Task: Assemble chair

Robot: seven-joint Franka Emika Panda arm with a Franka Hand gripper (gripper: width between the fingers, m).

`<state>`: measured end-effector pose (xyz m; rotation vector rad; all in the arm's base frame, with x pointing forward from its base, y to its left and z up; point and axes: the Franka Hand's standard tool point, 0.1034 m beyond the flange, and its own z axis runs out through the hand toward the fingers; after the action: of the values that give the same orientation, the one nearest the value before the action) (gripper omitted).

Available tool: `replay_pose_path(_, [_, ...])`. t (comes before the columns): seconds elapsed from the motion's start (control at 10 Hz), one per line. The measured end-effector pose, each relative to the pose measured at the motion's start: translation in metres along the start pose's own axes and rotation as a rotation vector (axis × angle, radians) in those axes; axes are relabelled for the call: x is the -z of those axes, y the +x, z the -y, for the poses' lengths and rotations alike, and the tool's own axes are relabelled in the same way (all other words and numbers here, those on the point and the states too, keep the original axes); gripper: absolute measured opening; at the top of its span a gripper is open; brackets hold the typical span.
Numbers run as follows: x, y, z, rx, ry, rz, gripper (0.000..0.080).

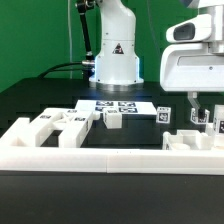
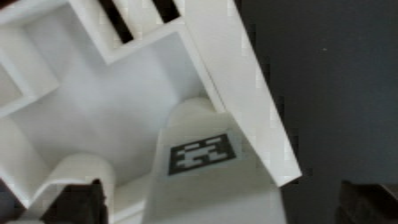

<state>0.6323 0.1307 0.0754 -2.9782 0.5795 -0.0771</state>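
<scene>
Currently the claw (image 1: 201,114), spread wide over a tagged chair piece (image 2: 201,150), appears to be approaching a grasp; the next move calls for lowering and closing squarely.

A robotics lab: glossy white robot arm (image 1: 115,50) at the matte black table's (image 1: 35,100) far edge, green curtain backdrop (image 1: 30,30), tagged marker board (image 1: 118,104).

Black table (image 1: 30,100) carries white chair pieces (image 1: 55,125); the marker board (image 1: 118,103) lies mid-table; a barrier wall (image 1: 110,155) lines its camera-side edge.
</scene>
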Motion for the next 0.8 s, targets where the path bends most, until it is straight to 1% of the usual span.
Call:
replay_pose_path(0.3, [0.0046, 0.0078, -0.0005, 0.333, -0.03, -0.018, 0.0649])
replay_pose_path(0.4, [0.0047, 0.0089, 0.0002, 0.351, -0.033, -0.021, 0.0622])
replay_pose_path(0.5, [0.0043, 0.0086, 0.0, 0.349, -0.033, -0.021, 0.0622])
replay_pose_path(0.7, [0.0043, 0.0086, -0.0001, 0.349, -0.033, -0.021, 0.0286])
replay_pose_path(0.8, [0.0043, 0.0086, -0.0001, 0.349, -0.033, -0.021, 0.0289])
